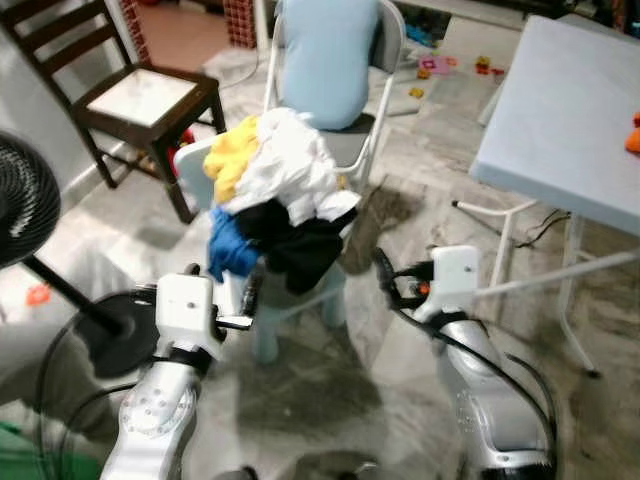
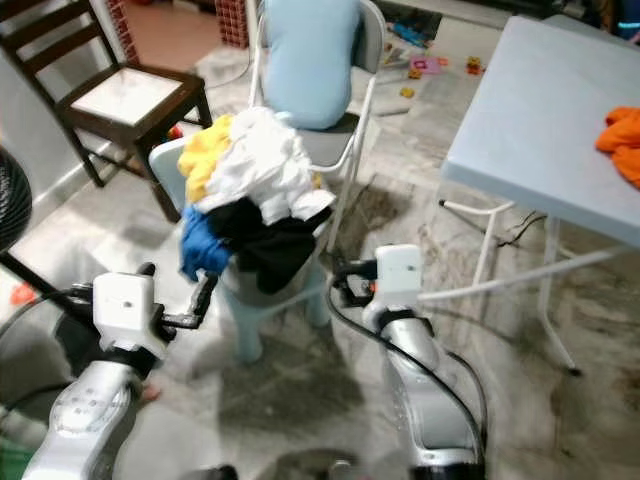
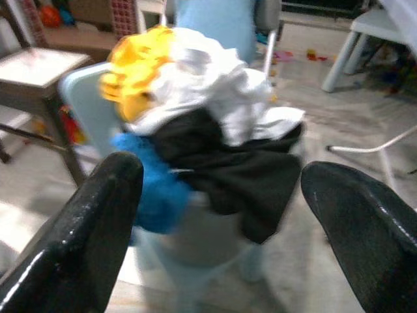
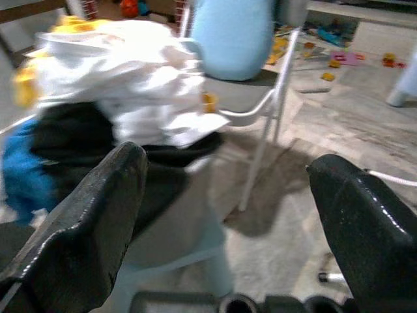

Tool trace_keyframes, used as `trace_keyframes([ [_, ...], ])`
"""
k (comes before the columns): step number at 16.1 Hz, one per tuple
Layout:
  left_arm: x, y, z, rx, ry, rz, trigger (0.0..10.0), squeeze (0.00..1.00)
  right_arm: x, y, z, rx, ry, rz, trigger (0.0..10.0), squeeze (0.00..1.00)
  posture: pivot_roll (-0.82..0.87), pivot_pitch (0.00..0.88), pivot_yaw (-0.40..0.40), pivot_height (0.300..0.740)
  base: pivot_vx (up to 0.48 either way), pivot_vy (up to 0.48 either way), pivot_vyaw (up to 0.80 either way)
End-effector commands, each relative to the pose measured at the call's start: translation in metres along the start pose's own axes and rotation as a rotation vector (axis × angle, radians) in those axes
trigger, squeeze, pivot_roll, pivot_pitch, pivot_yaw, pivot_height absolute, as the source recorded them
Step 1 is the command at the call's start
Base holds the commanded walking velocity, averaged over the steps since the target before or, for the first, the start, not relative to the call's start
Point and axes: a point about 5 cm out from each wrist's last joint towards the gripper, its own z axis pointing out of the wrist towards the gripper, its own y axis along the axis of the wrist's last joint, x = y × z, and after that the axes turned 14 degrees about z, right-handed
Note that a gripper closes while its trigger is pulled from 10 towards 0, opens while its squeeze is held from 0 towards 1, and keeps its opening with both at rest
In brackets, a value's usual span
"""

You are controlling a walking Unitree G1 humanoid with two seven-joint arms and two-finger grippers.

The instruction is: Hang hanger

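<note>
Hanger: cannot make one out anywhere in the clutter, so its place is unknown.

Small pale chair (image 1: pixel 190 160) stands on the floor straight ahead, heaped with clothes (image 1: pixel 280 185): yellow piece (image 1: pixel 232 160) at the top toward the robot's left, white piece (image 1: pixel 290 165) over the middle, black piece (image 1: pixel 300 248) drooping off the front, blue piece (image 1: pixel 230 248) hanging at the left edge.

Left claw (image 3: pixel 221 189) is raised just short of the heap, near the blue piece, fingers (image 3: pixel 85 222) spread wide, nothing between them. Right claw (image 4: pixel 228 189) is raised beside the heap's right side, level with the black piece, also spread and empty.

Folding chair (image 1: pixel 385 40) sits just behind the heap, a light blue cushion (image 1: pixel 325 60) against its back. Dark wooden chair (image 1: pixel 140 95) stands further left. Black fan (image 1: pixel 20 200) is at the left edge. Grey surface (image 1: pixel 560 120) is off to the right, an orange cloth (image 2: pixel 622 140) on it. Small toys (image 1: pixel 435 65) are scattered on the far floor.
</note>
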Motion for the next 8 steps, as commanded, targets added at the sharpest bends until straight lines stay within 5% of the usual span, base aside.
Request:
trace_keyframes([
  [1,0.0022,-0.0016,-0.0014,0.011,-0.002,0.008,10.0,0.0,0.0012,0.0026,-0.0003,-0.014,0.003,0.013,10.0,0.0,0.03,0.178,-0.074,0.74,0.39,0.0,0.0],
  [8,0.0006,-0.0022,0.0019,0.013,-0.002,0.0,10.0,0.0,-0.002,0.0024,0.0005,-0.014,-0.004,0.0,10.0,0.0,0.02,0.174,-0.076,0.74,0.38,0.0,-0.06],
])
